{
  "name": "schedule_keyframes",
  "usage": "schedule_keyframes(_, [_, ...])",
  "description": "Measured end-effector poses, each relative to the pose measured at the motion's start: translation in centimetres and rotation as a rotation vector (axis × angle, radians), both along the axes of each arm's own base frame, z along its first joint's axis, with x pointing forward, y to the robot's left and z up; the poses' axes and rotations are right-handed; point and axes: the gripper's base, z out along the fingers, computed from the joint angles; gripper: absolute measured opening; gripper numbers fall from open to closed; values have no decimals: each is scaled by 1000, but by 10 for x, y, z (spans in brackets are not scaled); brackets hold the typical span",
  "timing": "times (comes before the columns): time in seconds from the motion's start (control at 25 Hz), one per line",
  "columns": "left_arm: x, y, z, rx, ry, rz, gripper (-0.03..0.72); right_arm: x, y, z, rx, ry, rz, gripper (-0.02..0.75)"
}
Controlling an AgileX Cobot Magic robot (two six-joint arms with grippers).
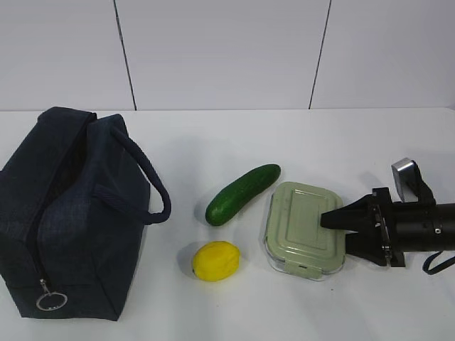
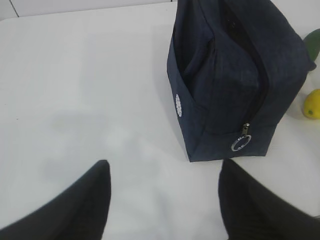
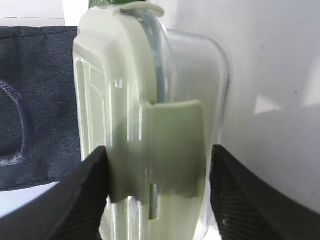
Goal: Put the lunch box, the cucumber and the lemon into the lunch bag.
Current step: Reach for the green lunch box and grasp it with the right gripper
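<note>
Closest to the lens, in the right wrist view, the lunch box (image 3: 150, 150) fills the space between the two black fingers (image 3: 75, 200) of the right gripper (image 1: 334, 222), which stand spread on both sides of its end; whether they really press it I cannot tell. It has a pale sage-green lid with a clip tab and a clear base, and it lies flat on the white table (image 1: 213, 135). Just beside it lies the dark green cucumber (image 1: 242, 193), and the yellow lemon (image 1: 215, 261) is near. At the left stands the navy lunch bag (image 1: 67, 213) (its silver ring pull (image 1: 51, 301) hangs at the front). The left gripper (image 2: 162, 200) hovers spread, holding nothing.
</note>
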Motion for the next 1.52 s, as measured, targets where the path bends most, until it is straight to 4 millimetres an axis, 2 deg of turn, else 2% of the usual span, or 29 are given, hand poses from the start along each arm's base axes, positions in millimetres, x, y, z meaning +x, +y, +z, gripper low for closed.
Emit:
schedule_keyframes(1.4, [0, 0, 0, 0, 0, 0, 449, 0, 0, 0, 7, 13, -3, 460])
schedule_keyframes(1.52, [0, 0, 0, 0, 0, 0, 447, 0, 0, 0, 10, 15, -4, 436])
